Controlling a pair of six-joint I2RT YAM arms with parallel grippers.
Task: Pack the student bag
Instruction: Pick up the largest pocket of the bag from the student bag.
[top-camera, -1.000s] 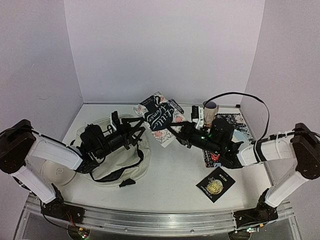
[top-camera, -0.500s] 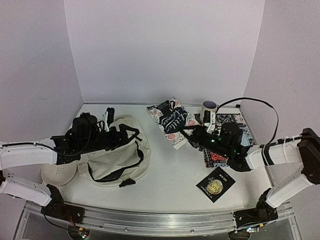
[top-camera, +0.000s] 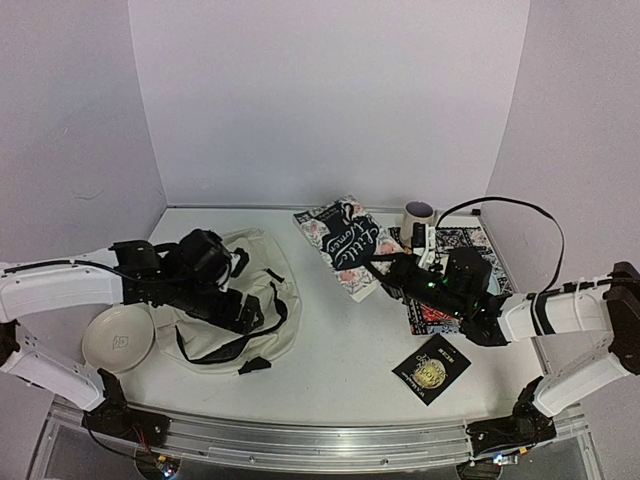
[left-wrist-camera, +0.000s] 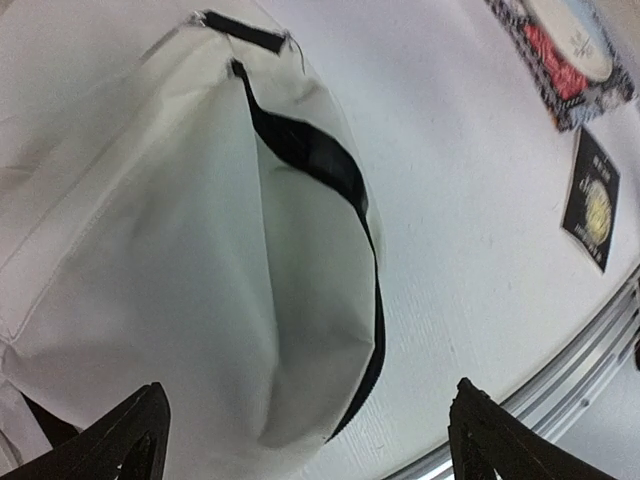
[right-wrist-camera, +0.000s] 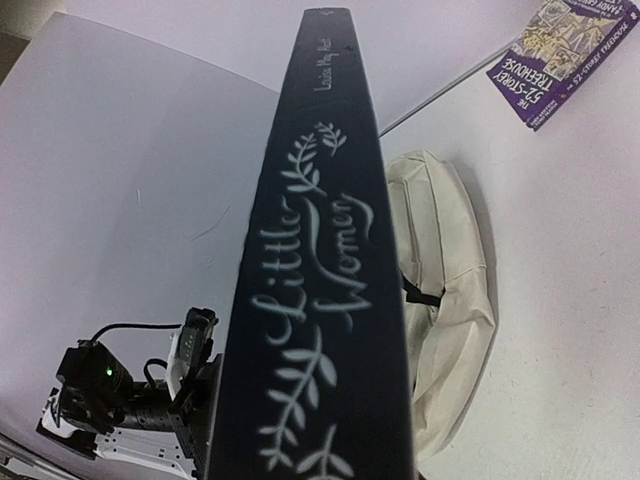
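1. Cream student bag (top-camera: 275, 345) lies directly beneath the left gripper (top-camera: 243, 310); right gripper (top-camera: 385, 268) clamps a dark book (top-camera: 340, 238).
2. Left wrist: fingers (left-wrist-camera: 135, 435) splayed, empty, student bag below.
3. Right wrist: dark book's spine held ahead, student bag beyond it.

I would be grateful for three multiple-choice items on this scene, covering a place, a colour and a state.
1. Where is the white bowl? A) just left of the backpack B) inside the backpack C) on top of the backpack
2. What colour is the backpack's fabric? A) red B) cream C) purple
3. What is the right pincer doing? A) standing open, empty B) gripping the Little Women book C) gripping the white bowl
Answers: 1 A, the bowl sits by the backpack's left side; 2 B, the fabric is off-white with black zippers; 3 B, the book's spine fills the right wrist view.
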